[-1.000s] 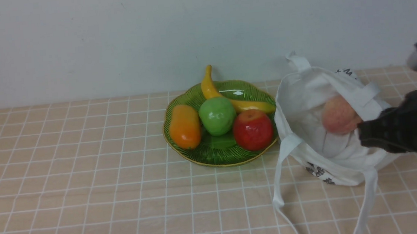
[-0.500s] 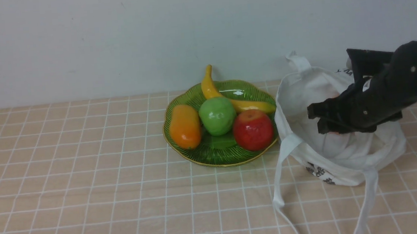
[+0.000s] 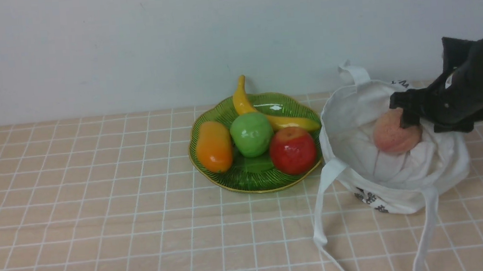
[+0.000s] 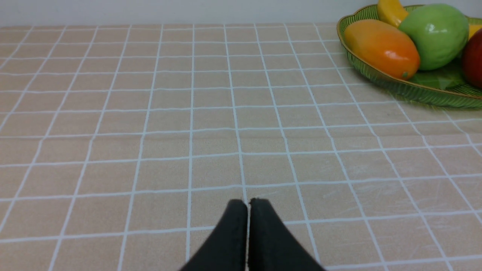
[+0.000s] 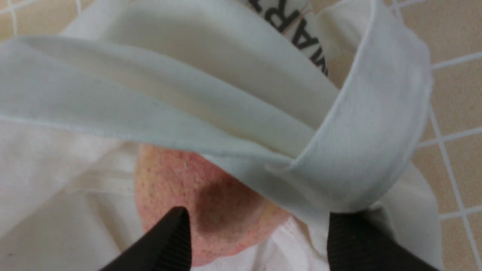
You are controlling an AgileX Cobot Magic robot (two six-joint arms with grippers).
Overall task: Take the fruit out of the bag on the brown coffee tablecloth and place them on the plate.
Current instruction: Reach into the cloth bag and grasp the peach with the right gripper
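Tan gridded tablecloth; right arm angled inward over bag, 2 fingers spread, gripping nothing.

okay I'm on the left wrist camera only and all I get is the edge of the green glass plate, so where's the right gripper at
Observer: The black right gripper is at the soft white cloth bag, beside the plate, seen in the front view.
Operator: And is there any fruit left in that bag?
Observer: Yes, a matte pink-orange peach lies inside it.
Operator: Does the gripper have it?
Observer: No, the right wrist view shows the jaws apart, with one fingertip over the peach and the other beyond it, by the bag's cloth.
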